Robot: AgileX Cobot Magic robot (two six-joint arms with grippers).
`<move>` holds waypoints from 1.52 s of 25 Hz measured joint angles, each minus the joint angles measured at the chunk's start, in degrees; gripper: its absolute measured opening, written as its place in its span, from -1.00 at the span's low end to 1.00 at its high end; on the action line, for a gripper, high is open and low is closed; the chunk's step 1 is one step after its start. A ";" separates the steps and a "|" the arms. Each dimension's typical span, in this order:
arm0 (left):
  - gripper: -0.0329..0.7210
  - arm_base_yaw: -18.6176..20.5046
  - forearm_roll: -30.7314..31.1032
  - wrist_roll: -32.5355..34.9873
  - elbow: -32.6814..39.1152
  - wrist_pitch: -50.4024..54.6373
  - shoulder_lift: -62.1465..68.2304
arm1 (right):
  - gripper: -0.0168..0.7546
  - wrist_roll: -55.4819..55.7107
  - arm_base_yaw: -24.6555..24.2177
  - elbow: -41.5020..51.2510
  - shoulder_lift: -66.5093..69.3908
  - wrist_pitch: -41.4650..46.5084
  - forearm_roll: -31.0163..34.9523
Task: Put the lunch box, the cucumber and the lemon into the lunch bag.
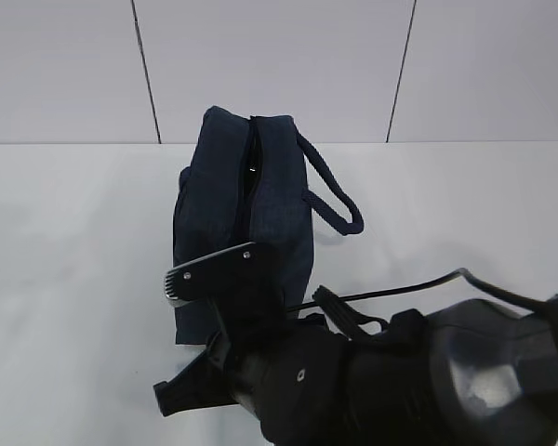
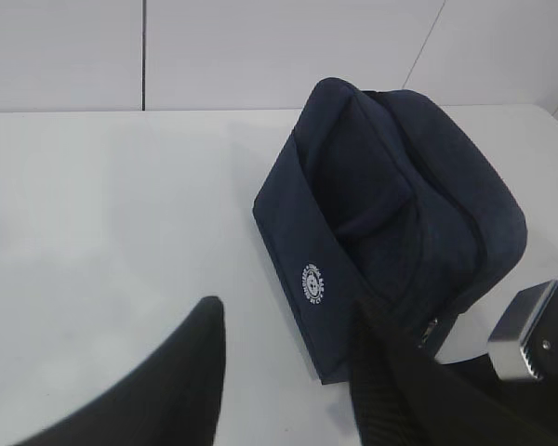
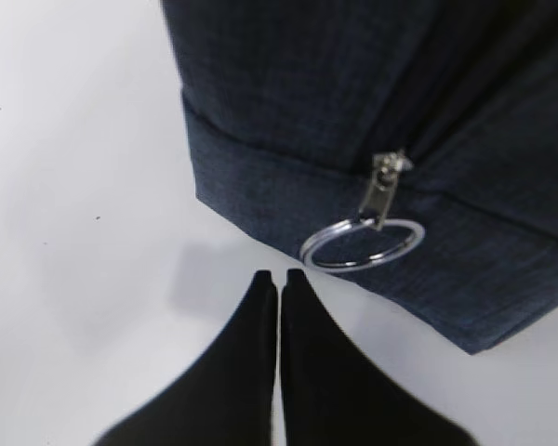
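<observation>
Lunch bag stands navy and boxy, zipper ring hanging

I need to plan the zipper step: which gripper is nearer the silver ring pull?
Right. The right gripper, jaws shut, sits just short of the ring pull on the lunch bag. The left gripper, jaws open, is held high, back from the bag.

Lunch bag on table

You have open bench left of the lunch bag. The right claw, closed, sits just short of the zipper ring. The bag's handle loops out to the right.
</observation>
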 joint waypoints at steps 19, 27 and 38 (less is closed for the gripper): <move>-0.09 0.00 -0.56 0.00 0.00 0.00 0.00 | 0.16 1.06 0.00 -1.18 0.00 -1.74 1.35; -0.09 0.00 -0.59 0.00 0.00 -0.13 0.00 | 0.13 1.88 -0.23 -3.32 1.88 -3.68 4.56; -0.10 0.00 -0.68 0.00 0.00 -0.13 0.00 | -0.94 2.14 -0.71 -4.08 2.64 -3.77 5.97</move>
